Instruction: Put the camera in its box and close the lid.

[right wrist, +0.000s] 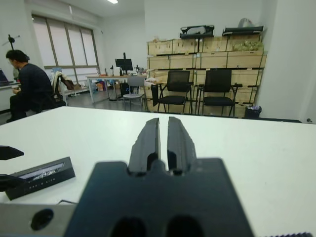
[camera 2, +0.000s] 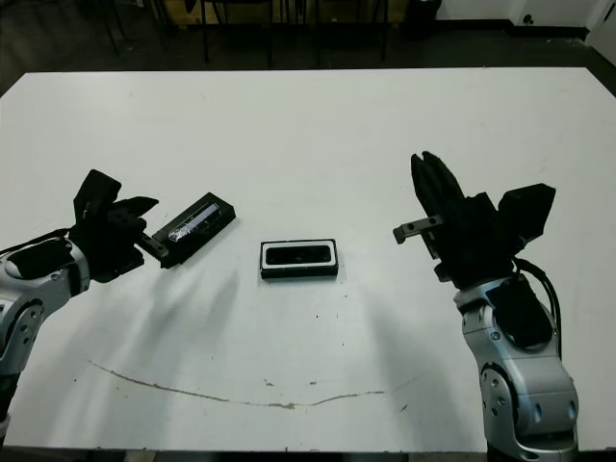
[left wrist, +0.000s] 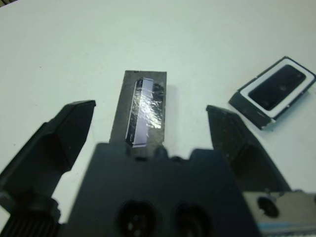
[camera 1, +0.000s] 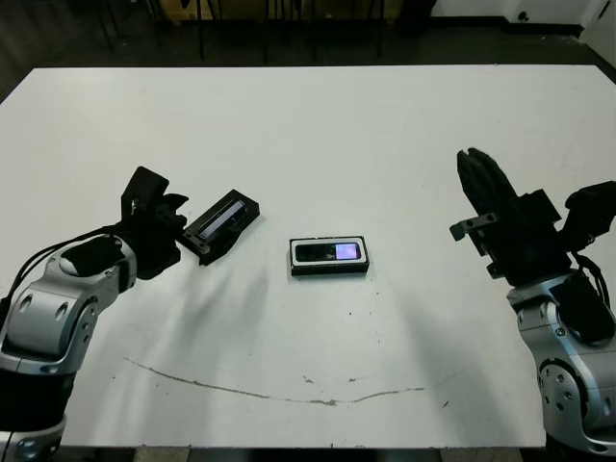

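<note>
A thin dark scratch line (camera 1: 289, 393) runs across the near part of the white table (camera 1: 318, 125). Left gripper (left wrist: 150, 121) sits low at the table's left, fingers spread wide, nothing held; the lid (camera 1: 221, 224) lies flat on the table just ahead of it, between the fingertips in the wrist view, window strip up, not gripped. Right gripper (right wrist: 163, 140) is raised at the right, well apart from everything, fingers pressed together w/ only a thin slit between, empty. Near the table's centre the box (camera 1: 329, 256) lies open, lengthwise across, w/ the camera (camera 1: 328, 252) already inside it, screen up. Beyond the far edge: chairs (right wrist: 197, 91), stacked cartons, desks, and a seated person (right wrist: 27, 86) at far left.
</note>
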